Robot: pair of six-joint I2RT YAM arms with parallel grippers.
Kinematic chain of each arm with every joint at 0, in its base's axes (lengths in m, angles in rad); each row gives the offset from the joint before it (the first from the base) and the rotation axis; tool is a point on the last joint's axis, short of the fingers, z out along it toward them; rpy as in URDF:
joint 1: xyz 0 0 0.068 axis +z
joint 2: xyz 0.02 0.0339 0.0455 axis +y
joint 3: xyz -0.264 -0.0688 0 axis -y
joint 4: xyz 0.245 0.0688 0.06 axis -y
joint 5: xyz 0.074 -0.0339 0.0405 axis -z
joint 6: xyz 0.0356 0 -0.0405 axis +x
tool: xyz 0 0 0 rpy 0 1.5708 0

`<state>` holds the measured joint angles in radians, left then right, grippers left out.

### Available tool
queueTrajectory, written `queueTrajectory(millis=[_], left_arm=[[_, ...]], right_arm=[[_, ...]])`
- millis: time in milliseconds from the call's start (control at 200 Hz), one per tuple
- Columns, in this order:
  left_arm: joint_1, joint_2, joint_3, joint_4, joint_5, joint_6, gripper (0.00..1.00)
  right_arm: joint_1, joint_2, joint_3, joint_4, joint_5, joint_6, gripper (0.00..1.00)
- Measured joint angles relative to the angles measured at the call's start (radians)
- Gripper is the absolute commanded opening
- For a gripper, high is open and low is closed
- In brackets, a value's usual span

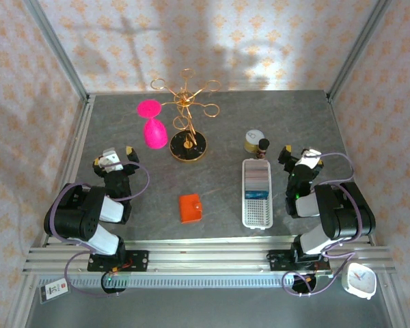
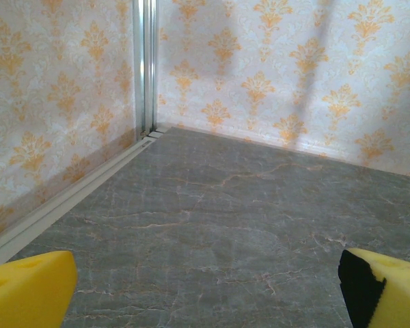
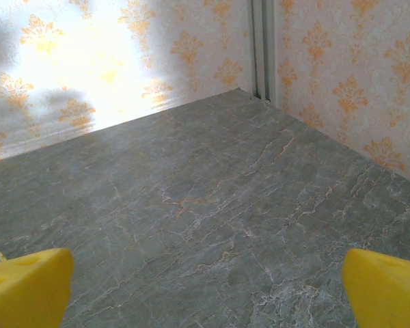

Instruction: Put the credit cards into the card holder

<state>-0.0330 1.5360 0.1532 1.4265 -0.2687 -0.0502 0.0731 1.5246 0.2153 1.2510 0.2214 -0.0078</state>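
While both arms sat folded back by the near edge of the table [image 1: 219, 140], the left gripper [image 1: 114, 156] held its yellow pads [image 2: 27, 290] wide apart with nothing between them. The right gripper [image 1: 298, 154] stood just as open and empty. Each wrist camera looked over bare marble toward a far corner, which suggested a rest pose rather than an approach.

Just to the left of the right gripper lay a long white slotted tray [image 1: 257, 215], running from the near edge toward the middle. The credit cards [image 1: 257, 181] stood filed in its slots, pale ones behind and teal ones in front, probably so that a finger could pinch an edge.

The card holder [image 1: 190, 208] lay flat and apparently folded shut near the middle of the near edge, between the two arms and apart from the tray. That placement seemingly let either arm reach it. Judging by this, no card had gone in, and the holder likely needed opening first.
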Motion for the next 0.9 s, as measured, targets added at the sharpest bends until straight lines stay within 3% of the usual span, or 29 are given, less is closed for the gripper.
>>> queueTrajectory(millis=[616, 756, 901], left_arm=[[-0.035, 0.000, 0.015, -0.008, -0.022, 0.023, 0.99], [-0.064, -0.063, -0.014, -0.013, -0.059, 0.037, 0.99], [-0.105, -0.336, -0.027, -0.152, -0.097, 0.040, 0.99]], right_arm=[[0.001, -0.020, -0.003, -0.009, -0.002, -0.001, 1.00], [0.006, -0.190, -0.010, -0.127, 0.009, 0.017, 1.00], [0.007, -0.425, 0.000, -0.291, 0.011, 0.050, 1.00]])
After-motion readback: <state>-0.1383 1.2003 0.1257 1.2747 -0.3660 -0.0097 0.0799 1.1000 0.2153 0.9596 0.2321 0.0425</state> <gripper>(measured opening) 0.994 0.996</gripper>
